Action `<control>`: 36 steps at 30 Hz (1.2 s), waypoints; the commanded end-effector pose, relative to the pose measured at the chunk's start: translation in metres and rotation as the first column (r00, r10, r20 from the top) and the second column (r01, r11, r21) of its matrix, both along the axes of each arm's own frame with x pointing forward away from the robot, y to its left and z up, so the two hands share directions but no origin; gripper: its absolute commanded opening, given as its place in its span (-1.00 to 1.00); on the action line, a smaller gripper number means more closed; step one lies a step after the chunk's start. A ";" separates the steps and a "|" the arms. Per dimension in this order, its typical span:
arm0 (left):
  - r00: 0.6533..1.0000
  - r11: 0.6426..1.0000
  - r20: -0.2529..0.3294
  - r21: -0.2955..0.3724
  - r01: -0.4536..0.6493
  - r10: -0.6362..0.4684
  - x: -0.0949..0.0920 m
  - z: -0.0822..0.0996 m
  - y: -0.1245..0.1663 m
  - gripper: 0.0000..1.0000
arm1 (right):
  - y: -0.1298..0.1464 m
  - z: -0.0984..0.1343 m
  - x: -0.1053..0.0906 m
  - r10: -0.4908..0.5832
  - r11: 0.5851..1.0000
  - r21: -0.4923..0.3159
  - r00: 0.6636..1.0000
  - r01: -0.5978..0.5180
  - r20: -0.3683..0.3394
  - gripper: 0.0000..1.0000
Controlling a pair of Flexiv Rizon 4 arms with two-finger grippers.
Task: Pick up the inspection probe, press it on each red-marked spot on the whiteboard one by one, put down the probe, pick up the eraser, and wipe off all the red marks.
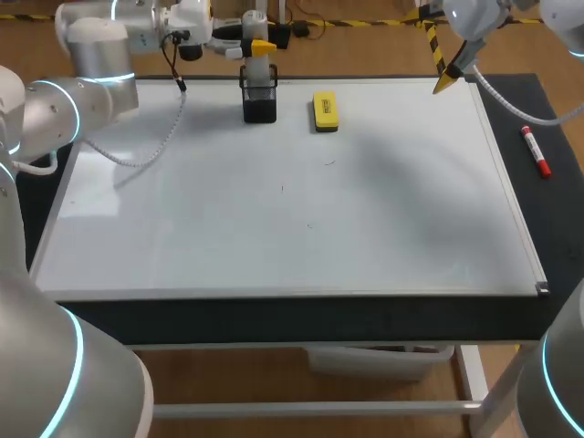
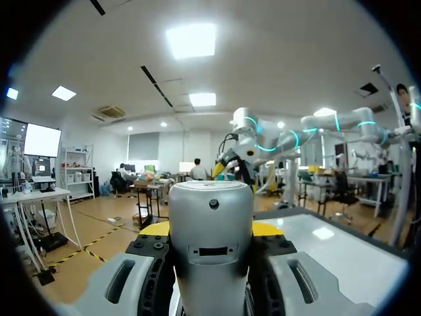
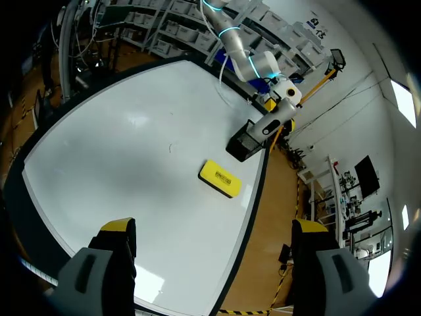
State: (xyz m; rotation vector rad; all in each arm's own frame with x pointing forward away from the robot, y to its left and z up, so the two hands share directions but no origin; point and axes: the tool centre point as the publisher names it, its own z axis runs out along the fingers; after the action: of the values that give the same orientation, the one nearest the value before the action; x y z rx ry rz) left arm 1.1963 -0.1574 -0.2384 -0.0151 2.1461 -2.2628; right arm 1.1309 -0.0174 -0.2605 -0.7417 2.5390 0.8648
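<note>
The whiteboard [image 1: 274, 219] lies nearly bare; I can make out no red marks. The left gripper [image 1: 260, 46] looks clamped on the inspection probe [image 1: 258, 71], at its black holder [image 1: 260, 105] near the eraser [image 1: 326, 109]. The right gripper [image 3: 214, 227] hangs spread. A crooked lift could tip the holder.

The left arm [image 1: 78, 87] and right arm [image 1: 470, 23] are made of rounded silver-grey links with glowing cyan rings at the joints. A thin white cable [image 1: 161, 149] loops from the left wrist, and a thicker pale cable [image 1: 511, 109] trails from the right. The right gripper [image 3: 214, 230] has grey fingers [image 3: 99, 270] with oval recesses and yellow tips. The left gripper [image 2: 210, 228] looks the same, on black mounts studded with screws.
</note>
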 end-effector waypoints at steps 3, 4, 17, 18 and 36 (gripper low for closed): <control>0.966 0.966 0.000 -0.013 0.258 -0.258 0.012 -0.017 -0.001 -1.00 | 0.000 0.001 0.000 0.002 1.000 -0.005 1.000 -0.002 -0.001 1.00; 0.966 0.965 -0.001 -0.013 0.260 -0.260 0.013 -0.019 -0.001 -1.00 | 0.000 0.001 0.000 0.002 1.000 -0.005 1.000 -0.002 -0.001 1.00; 0.949 0.949 -0.006 -0.011 0.314 -0.314 0.018 -0.032 0.001 -1.00 | 0.000 0.001 0.000 0.002 1.000 -0.005 1.000 -0.002 -0.001 1.00; 0.949 0.949 -0.005 -0.010 0.316 -0.316 0.018 -0.033 0.001 -1.00 | 0.000 0.001 0.000 0.002 1.000 -0.005 1.000 -0.002 -0.001 1.00; 0.928 0.928 -0.006 -0.005 0.372 -0.372 0.020 -0.039 0.000 -0.97 | 0.000 0.001 0.000 0.002 1.000 -0.005 1.000 -0.002 -0.001 1.00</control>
State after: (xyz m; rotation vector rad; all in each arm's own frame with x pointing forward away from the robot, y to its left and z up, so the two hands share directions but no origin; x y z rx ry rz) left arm 1.2074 -0.1571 -0.2731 -0.1159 2.1286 -2.2392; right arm 1.1309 -0.0174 -0.2605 -0.7417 2.5389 0.8648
